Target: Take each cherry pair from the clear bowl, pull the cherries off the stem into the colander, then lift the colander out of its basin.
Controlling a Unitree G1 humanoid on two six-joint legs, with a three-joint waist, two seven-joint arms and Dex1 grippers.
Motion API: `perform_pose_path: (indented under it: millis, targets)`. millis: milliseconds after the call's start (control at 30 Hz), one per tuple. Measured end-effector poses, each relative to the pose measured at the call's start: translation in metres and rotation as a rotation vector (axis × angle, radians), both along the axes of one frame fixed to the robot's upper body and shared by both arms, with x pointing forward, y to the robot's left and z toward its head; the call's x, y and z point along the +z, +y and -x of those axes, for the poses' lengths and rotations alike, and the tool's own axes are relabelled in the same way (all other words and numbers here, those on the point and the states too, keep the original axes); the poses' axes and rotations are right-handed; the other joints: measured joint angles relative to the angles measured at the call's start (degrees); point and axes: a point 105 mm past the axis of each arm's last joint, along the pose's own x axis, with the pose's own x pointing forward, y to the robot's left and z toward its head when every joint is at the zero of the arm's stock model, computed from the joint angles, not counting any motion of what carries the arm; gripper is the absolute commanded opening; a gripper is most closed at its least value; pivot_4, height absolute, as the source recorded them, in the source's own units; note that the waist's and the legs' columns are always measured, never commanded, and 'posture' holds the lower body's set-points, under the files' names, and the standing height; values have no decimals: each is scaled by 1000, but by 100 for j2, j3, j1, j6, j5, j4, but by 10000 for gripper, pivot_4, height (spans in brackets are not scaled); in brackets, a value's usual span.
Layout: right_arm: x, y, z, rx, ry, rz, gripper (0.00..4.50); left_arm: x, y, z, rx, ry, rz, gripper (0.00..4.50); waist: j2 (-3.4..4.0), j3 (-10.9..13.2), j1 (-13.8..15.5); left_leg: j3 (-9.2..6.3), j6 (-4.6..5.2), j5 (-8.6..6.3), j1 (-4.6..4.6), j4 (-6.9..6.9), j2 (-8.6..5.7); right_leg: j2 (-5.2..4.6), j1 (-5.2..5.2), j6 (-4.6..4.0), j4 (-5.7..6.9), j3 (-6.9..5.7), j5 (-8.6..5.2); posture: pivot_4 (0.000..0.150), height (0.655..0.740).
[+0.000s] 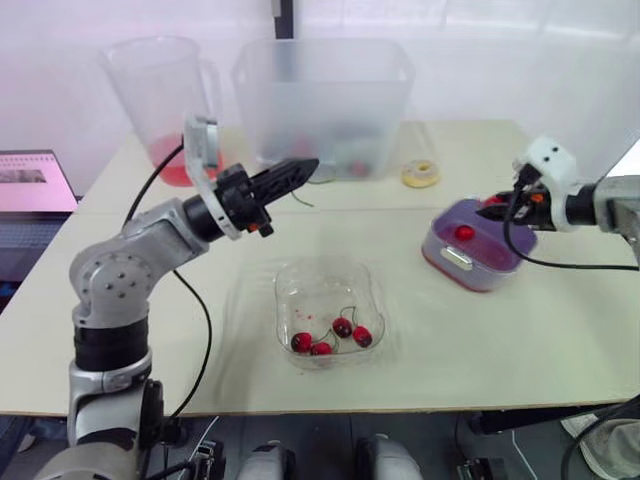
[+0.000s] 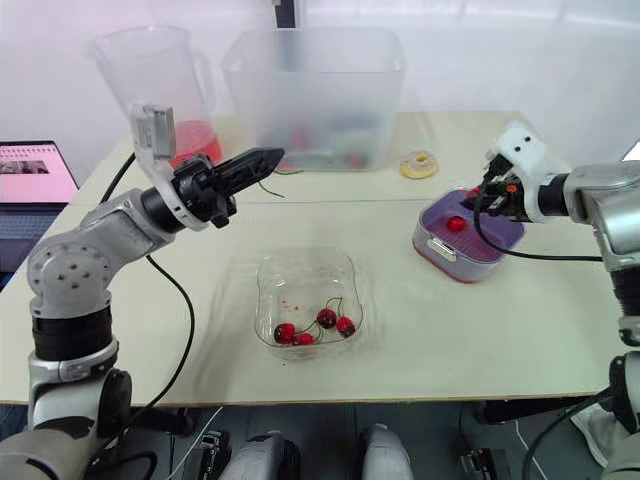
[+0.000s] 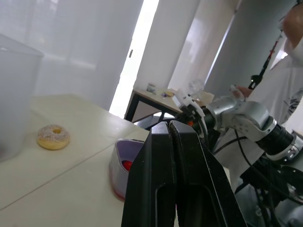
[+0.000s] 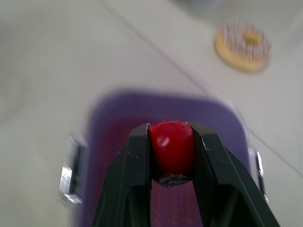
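A red cherry (image 4: 171,146) is pinched between the two black fingers of the right end effector (image 1: 496,210), just above the purple colander (image 1: 470,250) on the right of the tabletop (image 1: 560,340). The left end effector (image 1: 306,168), raised over the middle of the tabletop, has its fingers pressed together on a thin green stem (image 2: 270,187) that trails from the tips and looks bare. The two end effectors are well apart, so the cherry seems already pulled free. The step in hand appears to be dropping it into the colander.

The next move calls for the right fingers to part while squarely over the colander, so the cherry lands inside and not on the rim. The left arm then has the stem to discard before reaching for another pair.

The colander sits in its basin (image 1: 487,279) and holds one loose cherry (image 1: 464,232). The clear bowl (image 1: 290,290), near and central, holds about four cherries (image 1: 342,328) at its near side, with dark stems attached. More pairs are left to do, so lifting the colander is likely some way off.

At the far left stands a clear pitcher (image 1: 160,90) with red liquid in the bottom. Beside it is a big frosted tub (image 1: 325,100), its contents too hazy to name. A sprinkled doughnut (image 1: 421,174) lies right of the tub. A laptop (image 1: 35,185) sits at the left edge.
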Motion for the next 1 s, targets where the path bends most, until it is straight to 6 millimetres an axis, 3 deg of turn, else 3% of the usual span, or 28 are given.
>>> perform_pose_path:
  millis: [67, 100, 200, 333, 433, 567, 633, 800, 900, 1000]
  targets:
    - [-17, -6, -8, 1, 43, 55, 10702, -3, 2, 0, 26, -3, -3, 0, 0, 0, -15, 3, -2, 1, 1, -1, 5, 0, -2, 0, -1, 2, 0, 1500, 6863]
    - [-28, -10, -12, 2, 74, 95, 13465, -5, 3, 0, 46, -3, -4, 0, 1, 1, -16, 4, -3, 2, 1, -3, 5, 0, -3, 0, -1, 1, 0, 1500, 6863]
    - [-46, -18, -17, -3, 125, 160, 25531, -12, 8, 1, 83, 5, -13, 0, 4, 3, 12, 2, -8, 4, -3, -2, 4, -4, -5, 0, -2, 0, 0, 1500, 6863]
    - [-36, -17, -21, 18, 128, 165, 44313, -19, 25, 3, 154, 19, -35, 0, 5, 4, 15, 0, -10, 4, -4, 2, 4, -4, -4, 0, -2, -1, 0, 1500, 6863]
    - [-18, -12, -22, 52, 117, 172, 44313, -18, 37, 6, 189, 16, -47, 0, 5, 5, 19, -3, -12, 4, -4, 2, 4, -5, -2, 0, -3, -2, 0, 1500, 6863]
    - [17, 11, -18, 173, 94, 129, 44313, -19, 40, 7, 193, 26, -55, 0, 10, 7, 16, -3, -12, 4, -4, 3, 1, -5, -2, 0, -3, -3, 0, 1500, 6863]
    - [41, 31, -10, 281, 61, 66, 44313, -21, 41, 7, 196, 40, -51, 0, 10, 8, 14, -7, -13, 4, -4, 2, 5, -4, -2, 0, -3, -4, 0, 1500, 6863]
    - [92, 113, 35, 706, 41, -209, 44313, -33, 48, 5, 224, 119, -79, 0, 11, 8, 7, -14, -13, 3, -4, 1, 7, -8, -2, 0, -2, -8, 0, 1500, 6863]
    - [109, 147, 64, 910, 44, -297, 44313, -46, 60, 5, 271, 203, -85, 0, 12, 9, 14, -21, -14, 3, -5, 1, 6, -11, -1, -1, -2, -8, 0, 1500, 6863]
    - [112, 170, 79, 1039, 60, -322, 44313, -55, 71, 4, 311, 268, -83, 0, 10, 8, 41, -26, -14, 3, -5, 6, 1, -15, 4, -1, -2, -9, 1, 1500, 6863]
